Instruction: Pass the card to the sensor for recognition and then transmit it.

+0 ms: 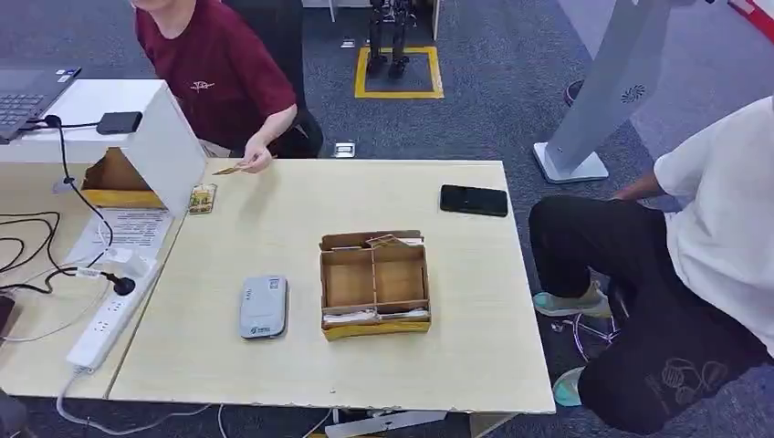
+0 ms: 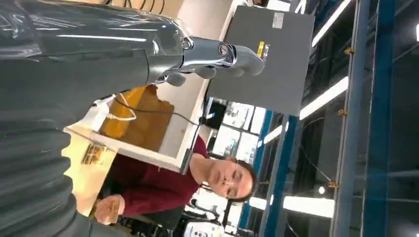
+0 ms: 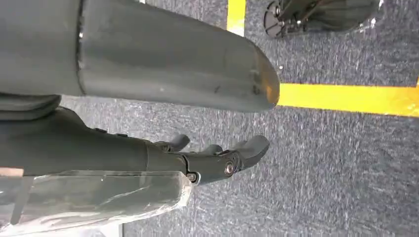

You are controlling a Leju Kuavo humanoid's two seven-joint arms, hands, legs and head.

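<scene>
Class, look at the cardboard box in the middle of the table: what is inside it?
The cardboard box has dividers. The two middle compartments look empty. Cards or papers lie in the near strip and at the far edge. What lies beneath them is covered.

Table point(image 1: 274, 219): sensor point(image 1: 264, 307) just left of divided box point(image 1: 374, 285); phone point(image 1: 474, 200) behind, to the right; power strip point(image 1: 105, 328) at far left.

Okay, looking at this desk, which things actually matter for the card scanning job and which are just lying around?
For the job:
- grey rounded card sensor on the table
- tan card held by the person in the maroon shirt
- brown cardboard divided box with cards

Lying about:
- black phone
- white power strip
- laptop
- small black box
- printed sheet
</scene>
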